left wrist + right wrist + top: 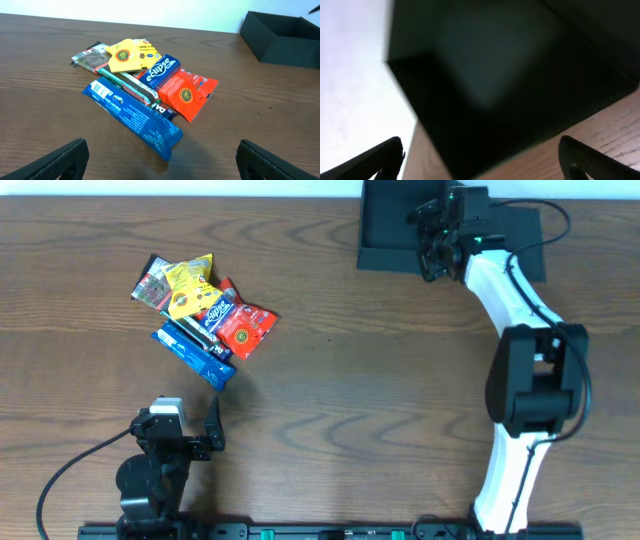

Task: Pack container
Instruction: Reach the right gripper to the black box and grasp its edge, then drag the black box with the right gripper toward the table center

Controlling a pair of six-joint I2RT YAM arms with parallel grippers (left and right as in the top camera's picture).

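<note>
Left claw (165, 160): fingers wide apart, nothing between them, well above the table (350, 380).
Blue bar (135, 117): just ahead of that claw, front of the heap. Red packet (185, 92), Eclipse pack (159, 69) and yellow packet (131, 54) overlap behind it.
Right claw (482, 160): fingers spread, empty, right at the box's corner.
Box (385, 225): directly ahead of and under the right claw, far ahead and to the right of the left claw. It is open.
Handling: likely light, matte card, not slippery. The thin walls may flex, so pinch one wall near a corner.
In the way: the right arm hangs over the box and would crowd anything dropped in.
</note>
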